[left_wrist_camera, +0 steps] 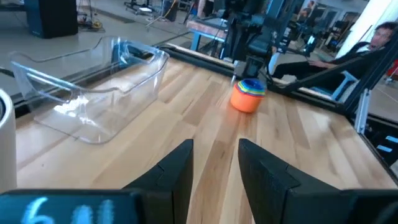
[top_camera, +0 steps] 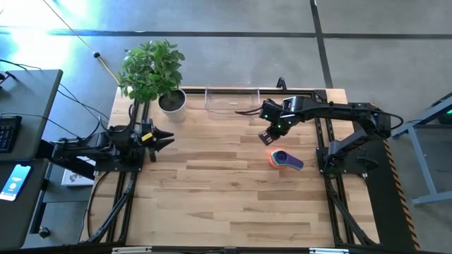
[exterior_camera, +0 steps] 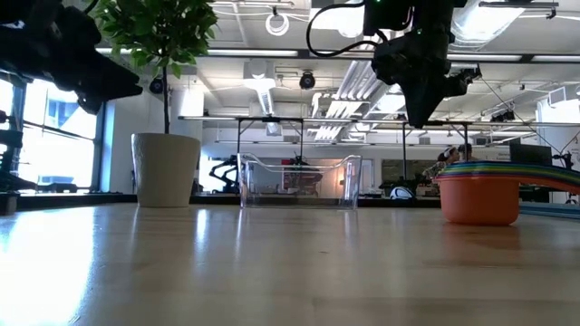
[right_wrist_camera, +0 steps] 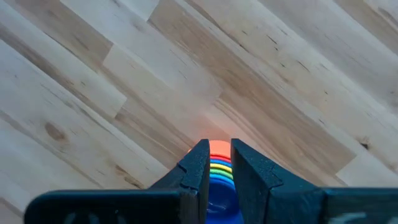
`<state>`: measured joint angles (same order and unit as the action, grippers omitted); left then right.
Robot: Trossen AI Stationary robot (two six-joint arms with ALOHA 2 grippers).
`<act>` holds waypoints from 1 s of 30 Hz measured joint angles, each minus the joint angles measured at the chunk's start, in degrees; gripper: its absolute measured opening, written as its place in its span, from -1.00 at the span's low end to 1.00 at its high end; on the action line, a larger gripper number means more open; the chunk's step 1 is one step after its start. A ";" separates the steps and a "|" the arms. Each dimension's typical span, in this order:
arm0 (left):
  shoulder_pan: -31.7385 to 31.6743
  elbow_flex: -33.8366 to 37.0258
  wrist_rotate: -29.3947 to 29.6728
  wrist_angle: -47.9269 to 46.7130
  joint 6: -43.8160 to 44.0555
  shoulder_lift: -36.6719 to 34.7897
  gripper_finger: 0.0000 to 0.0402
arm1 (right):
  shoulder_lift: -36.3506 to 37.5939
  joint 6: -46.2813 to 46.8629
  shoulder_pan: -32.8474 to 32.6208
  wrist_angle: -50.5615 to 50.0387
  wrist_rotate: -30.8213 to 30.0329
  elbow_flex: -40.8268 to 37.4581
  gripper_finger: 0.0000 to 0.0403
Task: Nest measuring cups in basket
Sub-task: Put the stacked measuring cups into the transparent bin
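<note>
- Hovering above the table (top_camera: 212, 183), our right gripper (top_camera: 270, 135) hangs in the air between the basket (top_camera: 232, 99) and the stack of measuring cups (top_camera: 285, 160), touching neither.
- We see its fingers (right_wrist_camera: 198, 163) drawn close together with only a thin gap, and nothing is clamped between them; the stack's rainbow rims show through that gap in the right wrist view.
- We find the measuring cups already nested into one stack, orange on the outside, sitting on the bare wood near the right arm's base and well apart from the basket.
- We see the clear basket at the far edge of the table, just beside the white plant pot (top_camera: 171, 101).
- Our left gripper (top_camera: 164, 138) waits at the left side of the table, its fingers (left_wrist_camera: 171, 171) parted and holding nothing.
</note>
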<state>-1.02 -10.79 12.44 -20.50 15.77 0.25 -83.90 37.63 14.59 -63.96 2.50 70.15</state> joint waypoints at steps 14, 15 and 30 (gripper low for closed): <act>-0.02 1.62 4.85 -0.11 -6.16 0.00 -0.42 | 0.00 -0.48 0.00 -0.02 0.99 -0.02 -0.72; -0.02 1.62 4.35 -0.26 -6.03 0.00 -0.42 | 0.00 -0.42 0.00 -0.02 0.99 -0.02 -0.72; -0.02 1.62 4.68 -1.58 -10.52 0.00 -0.42 | 0.00 1.37 0.00 -0.02 0.99 -0.04 -0.68</act>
<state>-1.04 -9.17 17.12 -22.09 5.25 0.25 -83.90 39.00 14.59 -63.98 3.49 70.11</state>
